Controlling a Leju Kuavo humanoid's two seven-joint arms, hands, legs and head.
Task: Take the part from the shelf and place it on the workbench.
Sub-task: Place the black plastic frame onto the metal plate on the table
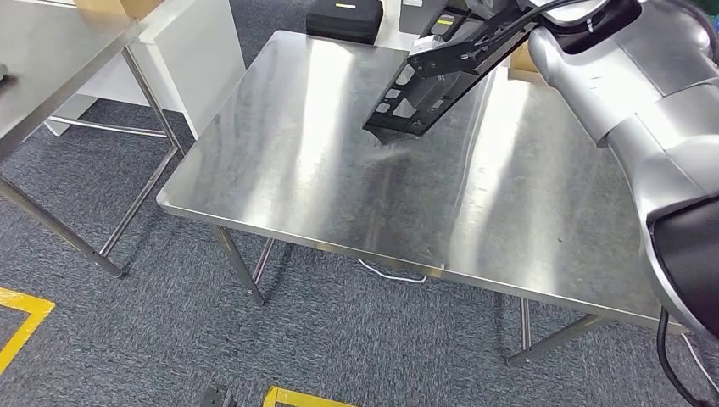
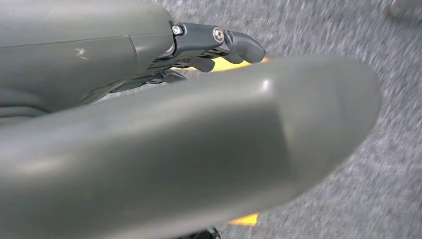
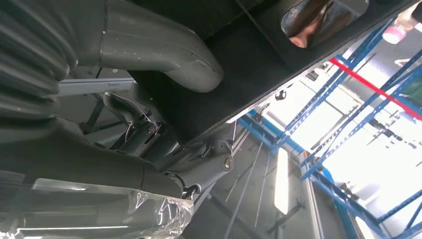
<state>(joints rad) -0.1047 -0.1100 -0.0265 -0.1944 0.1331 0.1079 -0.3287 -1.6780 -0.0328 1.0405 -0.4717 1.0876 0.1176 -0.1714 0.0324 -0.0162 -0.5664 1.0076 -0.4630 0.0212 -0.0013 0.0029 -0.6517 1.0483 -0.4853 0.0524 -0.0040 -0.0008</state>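
The part (image 1: 421,85) is a flat black plate with several cutouts. It hangs tilted over the back middle of the steel workbench (image 1: 339,195). Its lowest corner is just above the tabletop; I cannot tell if it touches. My right hand (image 1: 492,30) grips the plate's upper end, and the silver arm reaches in from the right. In the right wrist view the thick thumb (image 3: 169,55) presses on the part (image 3: 249,69) while the darker fingers (image 3: 204,159) clamp its other side. My left hand (image 2: 209,45) hangs over grey carpet, holding nothing, fingers stretched beside the thumb.
A second steel table (image 1: 51,59) stands at the left, with a white cabinet (image 1: 199,51) behind the gap. A black case (image 1: 343,19) and a cardboard box (image 1: 521,59) sit beyond the workbench's far edge. Yellow tape (image 1: 21,318) marks the carpet. Blue racks (image 3: 318,114) rise behind.
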